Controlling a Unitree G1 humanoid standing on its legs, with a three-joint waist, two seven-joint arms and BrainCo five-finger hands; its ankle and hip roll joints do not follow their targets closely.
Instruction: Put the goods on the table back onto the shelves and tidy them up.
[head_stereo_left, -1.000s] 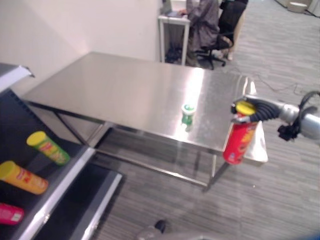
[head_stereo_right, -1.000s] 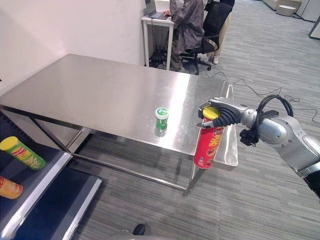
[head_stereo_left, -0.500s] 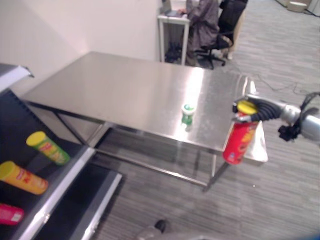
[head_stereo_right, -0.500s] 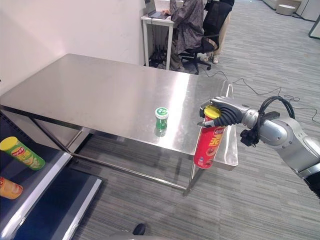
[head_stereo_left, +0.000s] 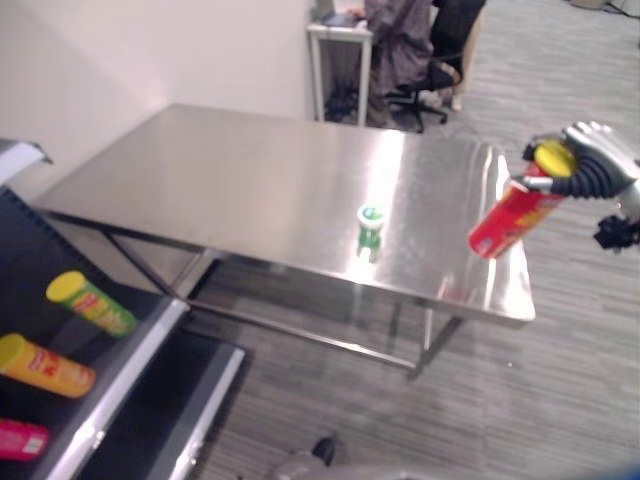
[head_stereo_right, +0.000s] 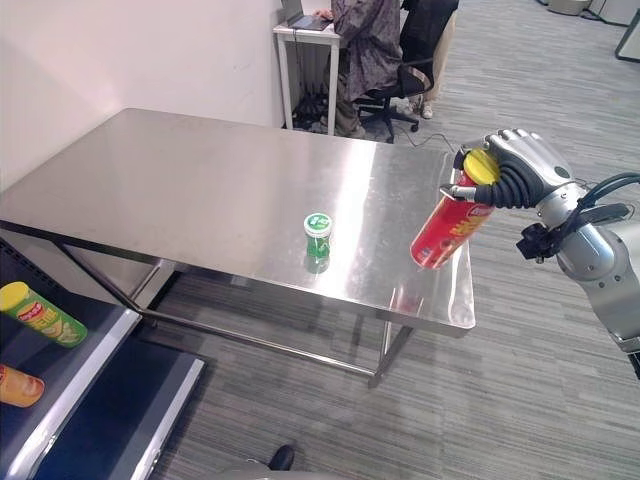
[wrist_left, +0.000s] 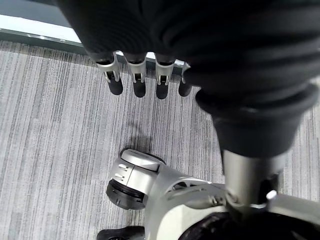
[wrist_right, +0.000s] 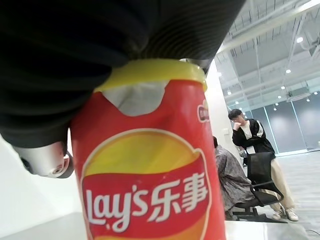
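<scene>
On the dark shelf (head_stereo_left: 150, 345) at far left, a green chip tube with a yellow lid (head_stereo_left: 92, 303), an orange tube (head_stereo_left: 45, 365) and a pink pack (head_stereo_left: 20, 440) already lie. The left hand (wrist_left: 145, 75) hangs over the floor, fingers straight and apart. A small green-lidded tub (head_stereo_right: 318, 238) stands alone on the steel desk (head_stereo_right: 200, 190), not yet shelved. At right, the right hand (head_stereo_right: 520, 170) has its fingers clamped on a tilted red chip tube with a yellow lid (head_stereo_right: 452, 222), lifted above the desk's edge; it and the tub remain to place.
</scene>
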